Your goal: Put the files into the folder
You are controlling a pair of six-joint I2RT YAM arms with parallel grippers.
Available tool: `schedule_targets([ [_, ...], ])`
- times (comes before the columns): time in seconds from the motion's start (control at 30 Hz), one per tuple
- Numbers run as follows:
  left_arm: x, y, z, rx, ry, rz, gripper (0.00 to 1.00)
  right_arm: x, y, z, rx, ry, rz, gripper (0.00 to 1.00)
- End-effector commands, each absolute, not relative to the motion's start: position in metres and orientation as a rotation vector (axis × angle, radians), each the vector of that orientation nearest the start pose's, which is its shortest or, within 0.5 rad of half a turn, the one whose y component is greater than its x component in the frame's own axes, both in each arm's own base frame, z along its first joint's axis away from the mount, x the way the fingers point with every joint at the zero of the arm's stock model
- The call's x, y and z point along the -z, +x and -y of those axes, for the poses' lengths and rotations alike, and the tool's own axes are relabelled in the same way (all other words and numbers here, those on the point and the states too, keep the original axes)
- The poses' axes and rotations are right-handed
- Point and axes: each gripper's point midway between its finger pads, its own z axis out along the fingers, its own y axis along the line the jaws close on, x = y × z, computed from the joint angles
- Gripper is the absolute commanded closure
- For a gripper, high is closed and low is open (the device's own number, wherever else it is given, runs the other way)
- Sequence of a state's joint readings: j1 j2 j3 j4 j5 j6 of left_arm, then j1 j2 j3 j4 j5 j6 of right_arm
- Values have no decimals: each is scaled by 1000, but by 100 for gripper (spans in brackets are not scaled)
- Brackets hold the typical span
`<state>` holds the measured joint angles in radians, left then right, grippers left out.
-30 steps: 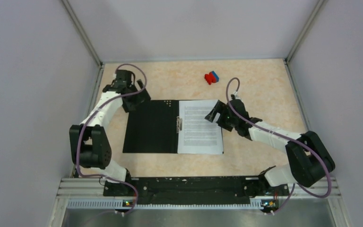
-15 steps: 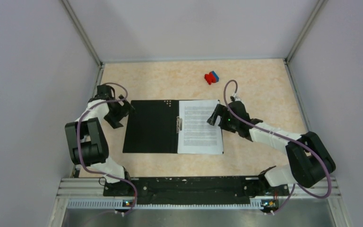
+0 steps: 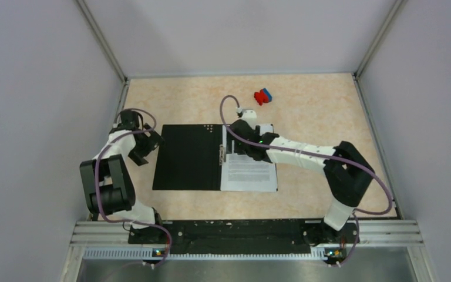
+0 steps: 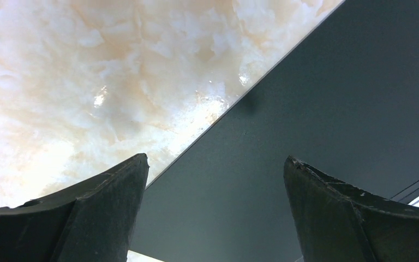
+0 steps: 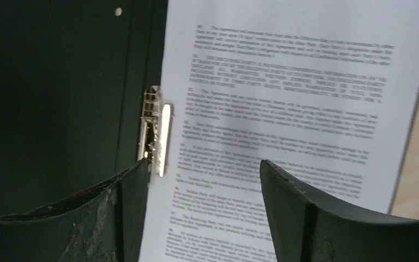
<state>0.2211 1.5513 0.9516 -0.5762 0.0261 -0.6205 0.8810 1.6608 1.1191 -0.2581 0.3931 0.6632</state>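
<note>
- Beige marbled table (image 3: 317, 106), walled in grey on three sides, carries everything.
- The left gripper (image 4: 215, 161) hovers low at the folder's left edge. Its fingers are spread wide and hold nothing, and in the wrist view the black edge runs diagonally between them.
- The folder (image 3: 188, 157) lies open and flat with its black inside up, and its left half is bare. It looks like light, stiff board. The free left edge seems the place to take hold, though it sits flush on the table, so getting a finger under it may be awkward.
- A metal clip (image 5: 155, 134) sits at the spine, just beside the sheets' left edge. Whether it clamps them cannot be told.
- The files (image 3: 249, 170) rest text-up on the folder's right half, squarely within it. They are thin, limp and probably slippery, so a sideways push would likely fan them. Pressing them flat looks safer than pinching.
- The right gripper (image 5: 203, 166) hangs over the files near the spine with its fingers apart, gripping nothing. It is not touching the paper.
- A small red-and-blue object (image 3: 262, 96) lies further back, well apart from the folder.
</note>
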Motion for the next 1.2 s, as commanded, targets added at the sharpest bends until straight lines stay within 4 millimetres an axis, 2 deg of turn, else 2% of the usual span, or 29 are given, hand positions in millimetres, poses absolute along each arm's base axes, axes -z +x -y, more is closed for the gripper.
schedule_targets([
  [0.0,-67,321,-50,112,-1146,-2408,1,-84,303,-339,-168,-146,-2339,28],
  [0.13,-77,321,-49,125,-1133,-2392,1,-69,300,-375,-129,-217,-2355,39],
  [0.33,-83,319,-47,138,-1106,-2390,1,-57,301,-394,-103,-249,-2372,54],
  [0.5,-88,320,-40,199,-1080,-2392,1,-45,298,-399,-76,-255,-2390,56],
  [0.77,-90,319,-37,219,-1059,-2395,1,-34,303,-388,23,-244,-2391,54],
  [0.93,-91,318,-38,211,-1051,-2394,1,-37,307,-378,16,-209,-2400,48],
  [1.03,-91,318,-38,207,-1049,-2394,1,-31,309,-382,-28,-211,-2422,44],
  [1.17,-89,318,-37,214,-1053,-2396,1,-27,315,-388,-65,-211,-2442,44],
])
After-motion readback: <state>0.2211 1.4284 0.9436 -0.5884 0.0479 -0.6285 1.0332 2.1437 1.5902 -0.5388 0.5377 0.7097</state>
